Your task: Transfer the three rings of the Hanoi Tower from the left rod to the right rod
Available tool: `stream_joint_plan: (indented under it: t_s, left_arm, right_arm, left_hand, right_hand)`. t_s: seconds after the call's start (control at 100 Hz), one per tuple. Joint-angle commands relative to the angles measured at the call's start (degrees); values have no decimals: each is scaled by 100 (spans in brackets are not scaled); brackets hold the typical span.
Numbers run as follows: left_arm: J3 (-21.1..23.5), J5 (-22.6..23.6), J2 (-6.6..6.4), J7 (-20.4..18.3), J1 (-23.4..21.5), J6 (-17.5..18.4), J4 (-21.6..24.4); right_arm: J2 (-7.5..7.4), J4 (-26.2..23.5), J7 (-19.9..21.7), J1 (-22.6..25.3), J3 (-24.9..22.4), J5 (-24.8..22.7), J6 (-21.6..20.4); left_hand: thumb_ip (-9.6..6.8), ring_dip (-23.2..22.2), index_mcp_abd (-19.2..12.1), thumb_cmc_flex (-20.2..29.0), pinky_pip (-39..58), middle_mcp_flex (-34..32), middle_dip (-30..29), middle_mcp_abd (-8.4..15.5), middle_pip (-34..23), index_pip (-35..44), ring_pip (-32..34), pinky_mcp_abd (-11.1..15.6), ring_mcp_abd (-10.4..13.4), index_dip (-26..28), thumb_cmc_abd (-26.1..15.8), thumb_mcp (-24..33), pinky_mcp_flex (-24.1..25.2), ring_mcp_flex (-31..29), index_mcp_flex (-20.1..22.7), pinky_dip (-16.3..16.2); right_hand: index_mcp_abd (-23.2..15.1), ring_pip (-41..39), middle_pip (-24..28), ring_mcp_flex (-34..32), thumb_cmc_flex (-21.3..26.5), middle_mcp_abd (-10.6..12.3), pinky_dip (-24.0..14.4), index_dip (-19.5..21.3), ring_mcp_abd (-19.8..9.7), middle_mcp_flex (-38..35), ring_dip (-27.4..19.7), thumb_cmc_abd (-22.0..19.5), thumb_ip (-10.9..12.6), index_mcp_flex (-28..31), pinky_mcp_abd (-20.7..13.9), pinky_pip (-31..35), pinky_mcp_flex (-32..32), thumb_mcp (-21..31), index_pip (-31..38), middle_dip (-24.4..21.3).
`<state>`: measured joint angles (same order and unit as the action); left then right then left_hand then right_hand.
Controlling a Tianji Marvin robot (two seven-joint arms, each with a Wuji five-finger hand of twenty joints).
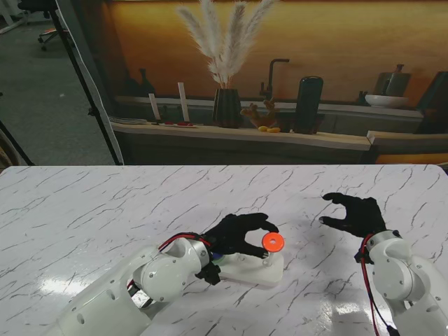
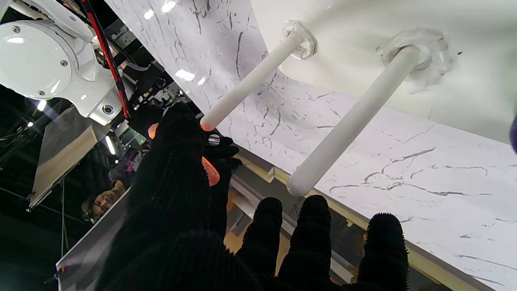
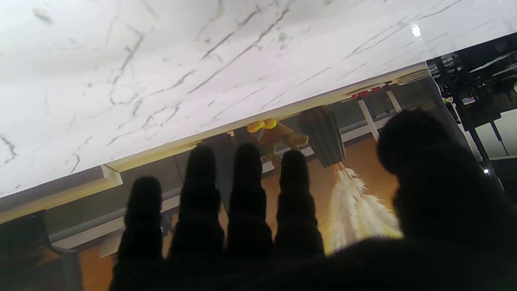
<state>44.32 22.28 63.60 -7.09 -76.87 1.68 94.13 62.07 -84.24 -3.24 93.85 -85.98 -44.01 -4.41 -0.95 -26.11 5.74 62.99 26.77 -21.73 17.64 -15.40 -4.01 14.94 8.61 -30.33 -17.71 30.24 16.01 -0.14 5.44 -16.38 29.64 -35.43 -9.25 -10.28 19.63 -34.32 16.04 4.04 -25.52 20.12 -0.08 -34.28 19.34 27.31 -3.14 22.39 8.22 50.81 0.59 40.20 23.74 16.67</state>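
One orange ring (image 1: 272, 242) pinched by left hand (image 1: 234, 234), seemingly over rightmost rod (image 2: 246, 85)

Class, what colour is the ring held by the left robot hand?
Orange. The ring pinched by the left robot hand shows best in the stand view.

No text, label, brand, number or sign can be read in any of the three views. The marble-patterned surface (image 1: 105, 210) carries only grey veining (no print), and the white tower base (image 1: 255, 269) and orange ring (image 1: 272, 242) are plain. The items on the background shelf (image 1: 238, 133) are too small to show lettering.
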Motion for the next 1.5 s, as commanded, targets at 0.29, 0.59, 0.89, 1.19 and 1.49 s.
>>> stream_joint_plan:
  t_s: [0.29,0.59,0.89,1.19,1.49]
  left_arm:
    - [-126,-19,56,-65,73,91,-163]
    - [-144,-32,57,-87,94,61,-184]
    - [-202,-94,76,-92,159,0,-285]
    - [-252,-110,79,-120,197,-45,-340]
    - [-238,-96,67,-161,215,-62,-291]
  right_arm:
    - [28,28,-32,53,-41,3,-19]
    - [30,46,-41,50,-37,15,-31]
    - [32,52,-56,48,-44,22,-47]
    - [33,54,-58,57,-56,22,-49]
    - [30,69,-30,44,-23,38,-39]
  left_hand:
    - [-96,-65,-194,264,6,-70,127,142,-51,200,30,-143,68,-1,-279,15,63,-52,219,-4]
    - [-95,-67,-173,264,9,-73,129,144,-54,207,33,-139,65,-3,-275,14,62,-56,222,-4]
    - [-95,-74,-164,264,21,-92,135,151,-64,216,43,-129,71,-3,-281,17,64,-68,216,-7]
    - [-94,-77,-152,269,37,-91,137,143,-64,217,44,-136,72,-8,-282,17,68,-62,212,-11]
    - [-89,-73,-161,256,29,-72,131,137,-52,186,37,-139,61,-25,-278,9,77,-53,202,-1]
  right_hand:
    - [56,-120,44,-34,21,60,86,-39,-7,-176,39,-72,118,141,1399,106,25,-65,66,1]
    - [58,-121,44,-36,22,65,86,-40,-4,-173,39,-70,119,146,1403,111,23,-67,72,1]
    - [54,-119,46,-31,25,57,83,-43,-7,-169,37,-74,119,141,1392,123,13,-66,72,1]
    - [56,-125,47,-39,26,63,84,-45,-7,-171,39,-72,119,139,1398,127,13,-67,72,0]
    - [58,-125,49,-37,28,59,85,-46,-8,-173,38,-70,119,144,1394,132,12,-69,75,0]
